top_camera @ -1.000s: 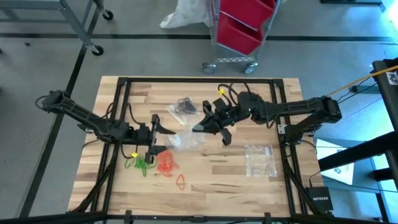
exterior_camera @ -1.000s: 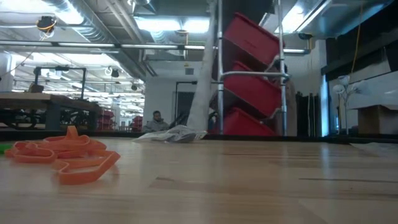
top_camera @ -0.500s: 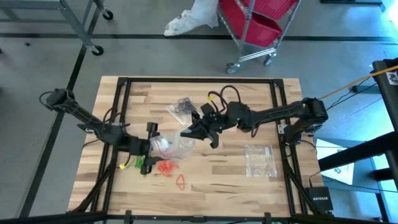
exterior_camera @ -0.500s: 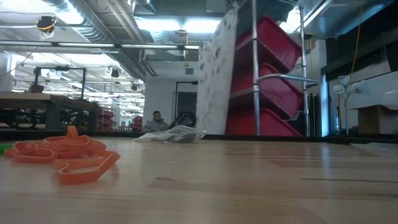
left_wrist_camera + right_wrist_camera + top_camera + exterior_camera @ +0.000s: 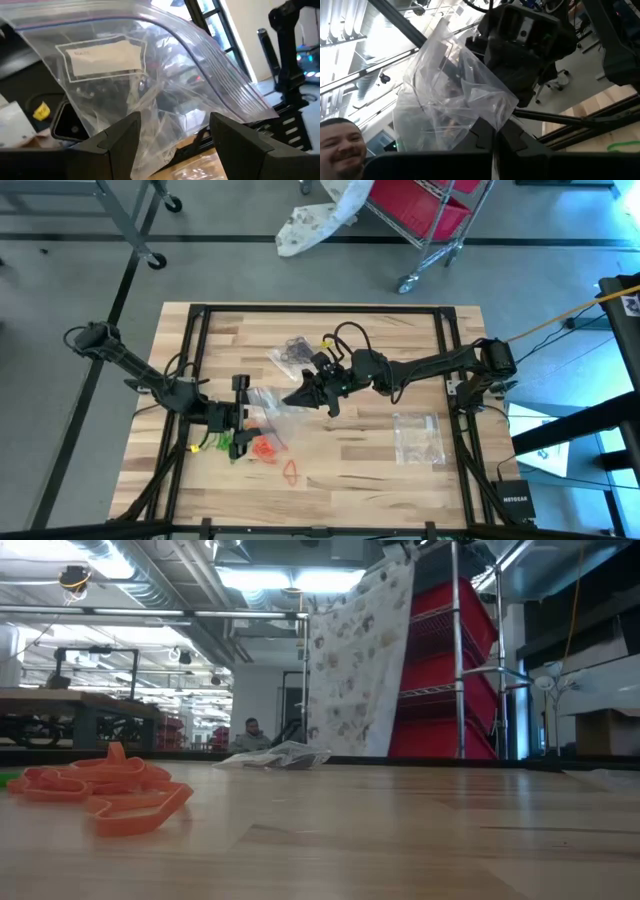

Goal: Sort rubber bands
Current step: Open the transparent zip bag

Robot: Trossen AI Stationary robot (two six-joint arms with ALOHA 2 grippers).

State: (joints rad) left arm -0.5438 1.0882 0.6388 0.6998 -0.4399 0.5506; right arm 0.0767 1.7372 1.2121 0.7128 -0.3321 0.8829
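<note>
A clear bag [image 5: 270, 405] is pinched by the right gripper [image 5: 298, 396] mid-worktop [image 5: 400, 480]; the left gripper [image 5: 240, 416], spread wide, is poised at it.

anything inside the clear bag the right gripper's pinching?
No bands visible inside the clear bag; only crumpled film and a white label show. The right gripper holds one edge. Folds hide the bag's bottom.
</note>
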